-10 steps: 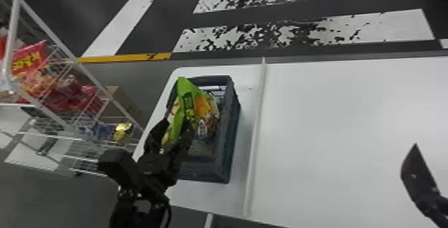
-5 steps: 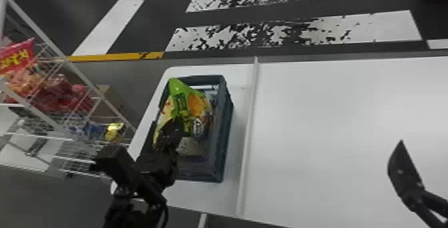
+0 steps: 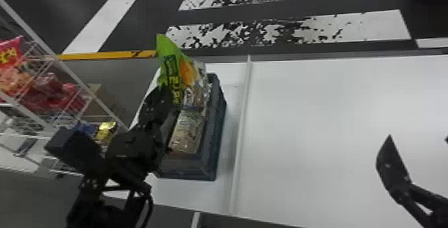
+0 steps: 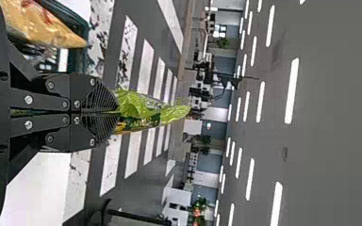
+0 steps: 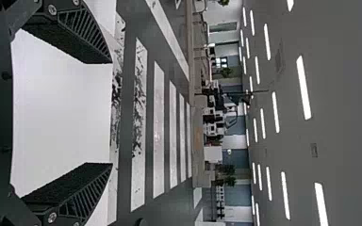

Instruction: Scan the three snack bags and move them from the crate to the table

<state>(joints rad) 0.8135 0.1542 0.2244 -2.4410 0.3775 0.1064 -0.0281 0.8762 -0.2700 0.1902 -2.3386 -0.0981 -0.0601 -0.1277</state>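
Left of centre in the head view, the left pincer (image 3: 164,95) is pinching a crinkled, bright green snack bag (image 3: 170,72), whose front is showing an orange patch and yellow markings. Beneath, a glossy tan bag (image 3: 187,131) is lying in the crate (image 3: 218,110). At lower right, the right pincer (image 3: 418,140) is hanging spread over the worktop (image 3: 326,110).

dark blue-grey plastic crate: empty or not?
Not empty: in the head view, a beige printed snack bag lies inside the crate.
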